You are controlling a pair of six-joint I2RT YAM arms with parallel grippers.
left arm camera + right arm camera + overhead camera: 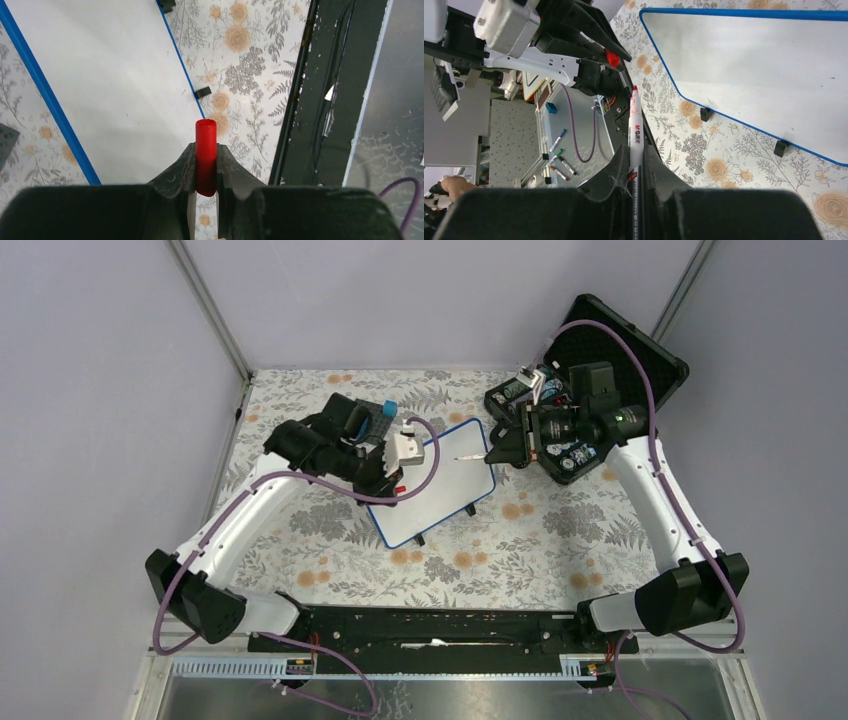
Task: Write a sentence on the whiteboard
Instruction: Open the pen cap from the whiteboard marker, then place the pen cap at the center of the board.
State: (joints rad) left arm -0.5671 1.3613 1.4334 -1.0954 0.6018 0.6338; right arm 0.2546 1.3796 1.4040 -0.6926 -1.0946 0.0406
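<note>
We see the small blue-rimmed whiteboard (440,490) blank on the flowered worktop (520,540). At its edges our left tool (206,150) pinches a red plastic cap (205,132), our right tool (636,156) the uncapped white marker (634,130); all writing remains.

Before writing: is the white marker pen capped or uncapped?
Uncapped: the white marker pen in the right gripper has a bare red tip; the left gripper holds a red tubular cap.

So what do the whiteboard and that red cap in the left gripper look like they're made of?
Whiteboard: smooth white coated panel with a faint sheen; the blue rim is probably plastic. Red cap: likely moulded plastic, going by its even gloss and hollow end.
</note>
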